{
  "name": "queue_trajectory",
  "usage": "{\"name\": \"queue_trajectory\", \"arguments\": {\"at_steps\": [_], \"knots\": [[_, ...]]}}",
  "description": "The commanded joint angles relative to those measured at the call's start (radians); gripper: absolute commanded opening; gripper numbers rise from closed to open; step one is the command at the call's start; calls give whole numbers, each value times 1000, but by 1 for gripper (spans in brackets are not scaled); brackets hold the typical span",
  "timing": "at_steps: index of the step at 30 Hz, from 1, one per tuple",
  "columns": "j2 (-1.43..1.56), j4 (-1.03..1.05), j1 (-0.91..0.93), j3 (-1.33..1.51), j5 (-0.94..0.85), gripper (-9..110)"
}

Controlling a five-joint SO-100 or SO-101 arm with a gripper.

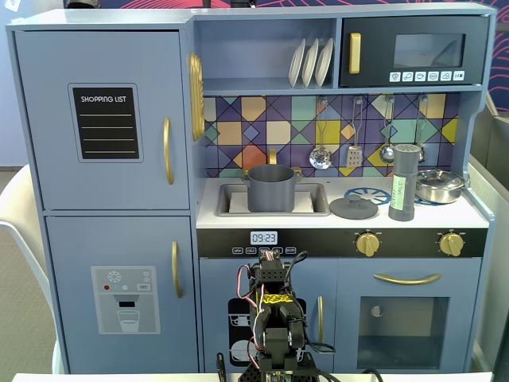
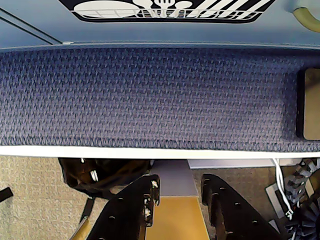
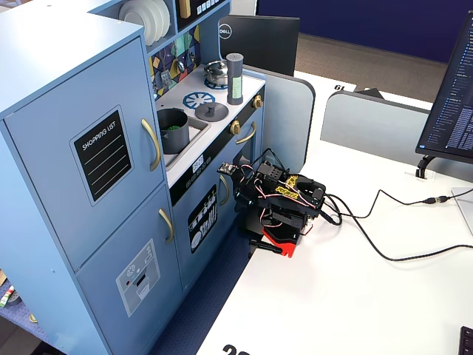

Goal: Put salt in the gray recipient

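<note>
Slim cylindrical salt stands beside the flat knobbed lid; black end effector spread, empty.

The toy kitchen is faced squarely in one fixed view and seen obliquely from high at its side in another; the floor is viewed downward from the wrist

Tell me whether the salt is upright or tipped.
Upright. The salt stands cap-up on the counter beside the lid, untouched; both fixed views show it vertical.
</note>
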Motion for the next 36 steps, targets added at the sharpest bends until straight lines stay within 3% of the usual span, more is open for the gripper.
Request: {"name": "queue_trajectory", "arguments": {"at_steps": [1,18,23,28,33,36], "knots": [[8,15,-38,-8,-87,0],[-8,-38,35,-109,-81,0],[-89,-186,215,-356,-163,0],[-126,-503,466,-529,-219,0],[-373,-735,709,-765,-216,0],[-514,-807,801,-896,-147,11]]}}
